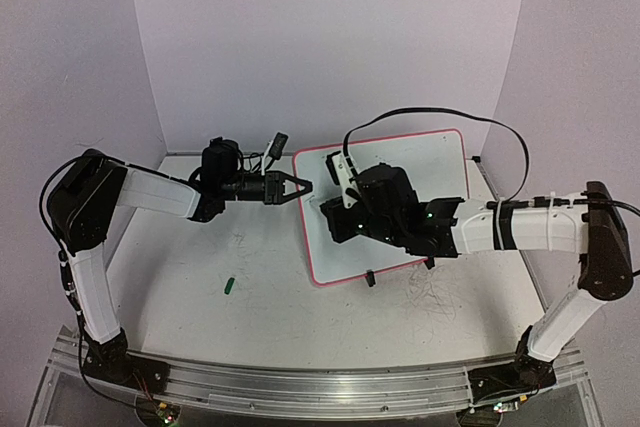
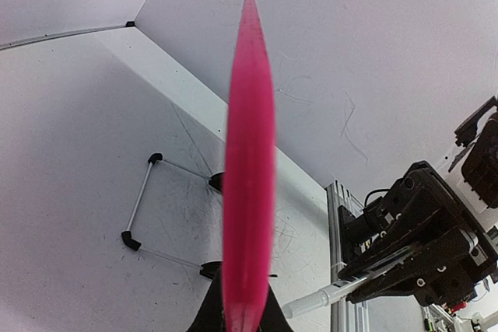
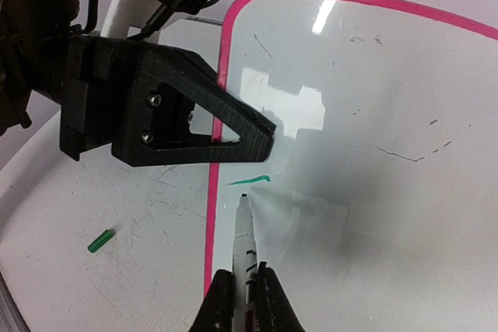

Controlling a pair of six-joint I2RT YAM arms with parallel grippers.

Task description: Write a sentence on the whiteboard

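Top view: the whiteboard point(image 1: 420, 162) lay skewed on the table point(image 1: 270, 277), at about 1 o'clock from the table's middle. The left gripper point(image 1: 303, 185) was closed on the board's pink frame at the board's 9 o'clock edge. In the left wrist view that frame ran edge-on between the fingers, from 6 to 12 o'clock.

Right wrist view: the right gripper point(image 3: 243, 271) was closed on a white marker point(image 3: 243, 231), which pointed towards 12 o'clock. The marker's tip was over the board just inside the frame. Whether the tip touched the surface could not be told. The sentence point(image 3: 250, 181) consisted of one short green stroke, just beyond the tip at 12 to 1 o'clock.

A small green cap point(image 1: 229, 285) lay on the table at about 8 o'clock from the board, well apart from it.
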